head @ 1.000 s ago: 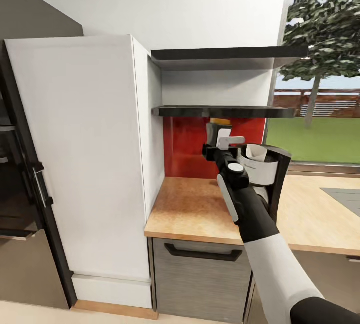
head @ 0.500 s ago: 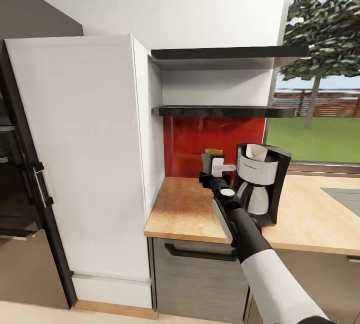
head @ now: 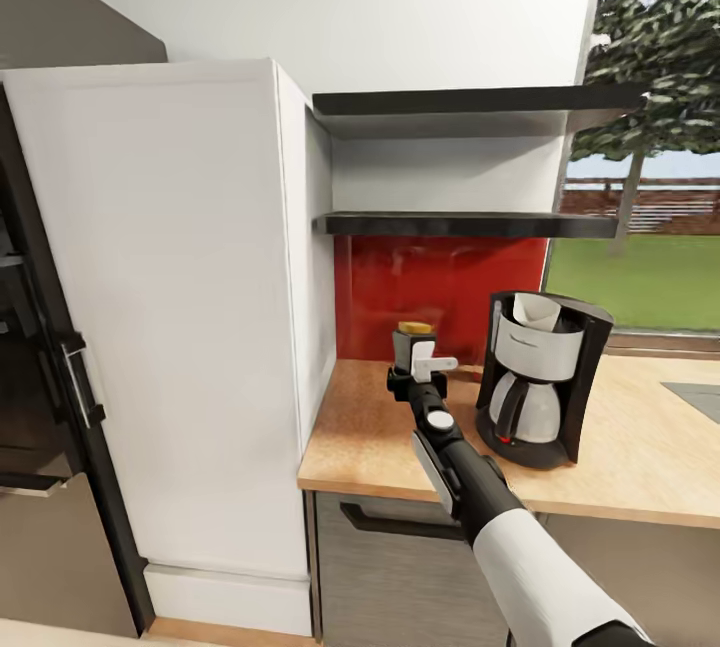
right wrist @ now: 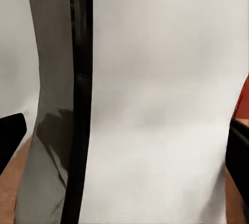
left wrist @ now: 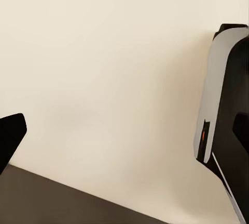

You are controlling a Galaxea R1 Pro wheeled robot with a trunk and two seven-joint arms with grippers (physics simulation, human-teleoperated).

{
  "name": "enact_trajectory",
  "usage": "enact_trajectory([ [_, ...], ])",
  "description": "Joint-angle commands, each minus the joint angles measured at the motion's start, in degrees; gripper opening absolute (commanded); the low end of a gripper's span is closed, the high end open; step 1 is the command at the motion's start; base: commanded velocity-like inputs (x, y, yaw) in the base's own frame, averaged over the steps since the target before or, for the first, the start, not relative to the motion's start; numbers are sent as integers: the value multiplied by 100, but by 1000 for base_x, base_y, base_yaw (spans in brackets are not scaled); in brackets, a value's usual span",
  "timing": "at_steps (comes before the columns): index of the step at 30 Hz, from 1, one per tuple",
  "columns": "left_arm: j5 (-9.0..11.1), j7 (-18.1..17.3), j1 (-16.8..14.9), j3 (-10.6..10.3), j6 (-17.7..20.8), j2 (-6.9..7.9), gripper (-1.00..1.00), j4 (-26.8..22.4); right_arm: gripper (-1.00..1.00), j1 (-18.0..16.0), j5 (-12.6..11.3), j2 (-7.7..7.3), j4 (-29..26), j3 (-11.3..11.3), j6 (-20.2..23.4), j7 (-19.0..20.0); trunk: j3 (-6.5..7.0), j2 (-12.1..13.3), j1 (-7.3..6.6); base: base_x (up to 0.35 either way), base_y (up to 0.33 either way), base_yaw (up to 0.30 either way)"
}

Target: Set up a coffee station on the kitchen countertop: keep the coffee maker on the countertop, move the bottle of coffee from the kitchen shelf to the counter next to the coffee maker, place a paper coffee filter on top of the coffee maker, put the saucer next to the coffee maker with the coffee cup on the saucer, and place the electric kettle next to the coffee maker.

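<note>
Standing upright, yellow cap up, the bottle of coffee [head: 413, 349] sits clamped in the right gripper [head: 420, 367] above the countertop [head: 370, 427], left of the coffee maker [head: 540, 377].

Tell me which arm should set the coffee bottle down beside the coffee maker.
Right. The right gripper holds the bottle of coffee low at the countertop, just beside the coffee maker, so it probably only needs to lower and release.

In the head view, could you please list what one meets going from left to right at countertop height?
Dark oven front → tall white cabinet → bottle of coffee at the right gripper → coffee maker → window.
</note>
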Motion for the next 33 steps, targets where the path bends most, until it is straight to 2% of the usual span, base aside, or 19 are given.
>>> enact_trajectory([
  [1,50,23,7,-48,-3,1,100,-17,-100,32,13,-1,-39,33,5,-30,0,2,4,0,0,0],
  [12,50,22,-10,-52,12,3,100,-21,-100,44,32,23,-397,60,187,7,0,2,4,18,0,0],
  [19,50,23,-11,-52,17,-1,100,-21,-100,44,49,3,-627,46,185,-2,0,2,4,274,0,0],
  [29,50,23,-11,-52,12,-1,100,-21,-100,45,41,-18,-286,40,161,-11,0,2,4,208,0,-1],
  [30,50,23,-11,-52,12,-4,100,-21,-100,45,41,-20,82,38,158,-11,0,2,4,27,0,-83],
  [33,50,23,-11,-52,12,-9,100,-21,-100,45,38,-39,249,35,146,-12,0,2,4,11,0,-200],
])
